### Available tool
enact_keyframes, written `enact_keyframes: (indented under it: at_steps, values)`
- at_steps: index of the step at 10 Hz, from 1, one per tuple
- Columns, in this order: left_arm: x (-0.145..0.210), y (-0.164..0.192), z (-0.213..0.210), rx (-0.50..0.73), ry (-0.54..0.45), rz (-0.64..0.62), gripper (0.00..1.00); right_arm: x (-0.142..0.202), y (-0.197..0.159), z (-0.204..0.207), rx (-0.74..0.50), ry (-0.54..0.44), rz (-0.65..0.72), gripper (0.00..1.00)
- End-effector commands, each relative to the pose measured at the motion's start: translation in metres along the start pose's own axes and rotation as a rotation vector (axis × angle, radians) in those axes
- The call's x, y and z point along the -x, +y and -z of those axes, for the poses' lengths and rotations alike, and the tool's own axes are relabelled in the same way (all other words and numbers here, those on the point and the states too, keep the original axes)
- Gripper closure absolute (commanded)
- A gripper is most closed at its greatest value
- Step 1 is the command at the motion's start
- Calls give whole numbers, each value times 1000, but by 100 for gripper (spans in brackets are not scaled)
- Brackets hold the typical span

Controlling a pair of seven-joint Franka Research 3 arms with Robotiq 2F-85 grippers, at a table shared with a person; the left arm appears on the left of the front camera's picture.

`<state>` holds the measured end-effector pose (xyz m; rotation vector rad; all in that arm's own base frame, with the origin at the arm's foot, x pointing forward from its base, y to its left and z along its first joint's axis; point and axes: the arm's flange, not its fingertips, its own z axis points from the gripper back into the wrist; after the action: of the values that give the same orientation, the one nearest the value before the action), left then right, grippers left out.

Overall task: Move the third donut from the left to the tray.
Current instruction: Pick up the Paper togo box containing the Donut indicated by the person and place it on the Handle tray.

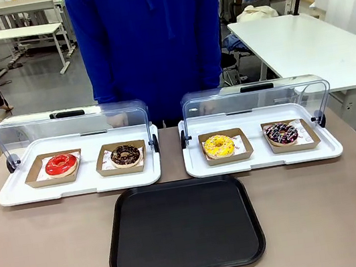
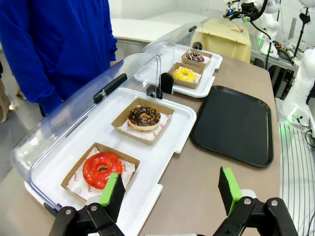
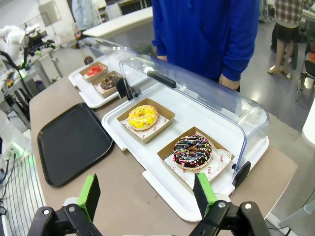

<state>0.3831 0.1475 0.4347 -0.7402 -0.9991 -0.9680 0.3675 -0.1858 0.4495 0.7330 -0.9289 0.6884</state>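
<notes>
Yellow donut (image 1: 218, 145) sits in brown cardboard holder on right-hand white tray (image 1: 263, 158), clear lid (image 1: 254, 100) up, just beside sprinkled chocolate donut (image 1: 281, 133). Black tray (image 1: 183, 227) lies on table (image 1: 48, 255), just in front of both white trays. Left gripper (image 2: 171, 189) hovers near red donut (image 2: 102, 169), jaws spread wide, holding nothing. Right gripper (image 3: 147, 193) likewise: jaws wide apart.

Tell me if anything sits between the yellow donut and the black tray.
Nothing visible does. The clear lid is swung back behind the yellow donut; only the white tray's low rim lies before the black tray.
</notes>
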Motion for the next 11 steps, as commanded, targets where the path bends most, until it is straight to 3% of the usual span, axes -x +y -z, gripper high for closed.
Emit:
enact_keyframes:
  at_steps: [1, 11]
  values:
    - [0, 0, -1, 8, -8, 7, 0, -4, -4, 0, 0, -32, -27, 0]
    - [0, 0, -1, 8, -8, 7, 0, -4, -4, 0, 0, -32, -27, 0]
